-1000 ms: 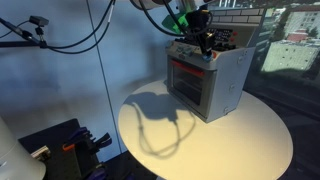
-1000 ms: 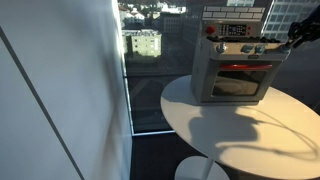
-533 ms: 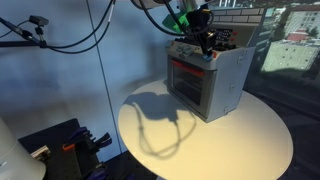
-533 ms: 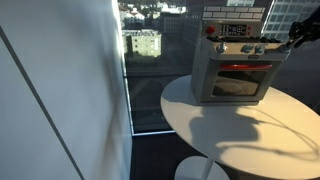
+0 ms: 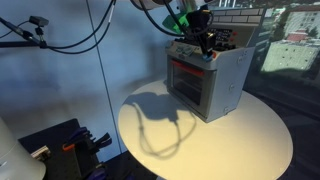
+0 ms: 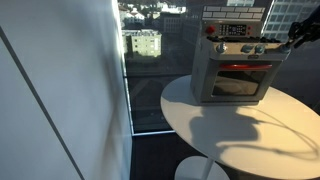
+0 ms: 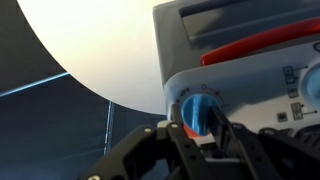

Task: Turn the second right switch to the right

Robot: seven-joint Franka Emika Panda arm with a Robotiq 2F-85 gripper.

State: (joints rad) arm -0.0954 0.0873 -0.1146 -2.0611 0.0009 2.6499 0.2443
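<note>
The arm reaches in from the top edge in an exterior view, its wrist bent so that the gripper points down and forward. In the wrist view the dark fingers come up from the bottom edge. They stand close together, one pressed to each side of a blue knob.

Back panel of toy oven: dark display strip — marks too small to read.
Oven front by blue knob: grey markings — blurred, illegible.
Readable text: none in any view.
</note>
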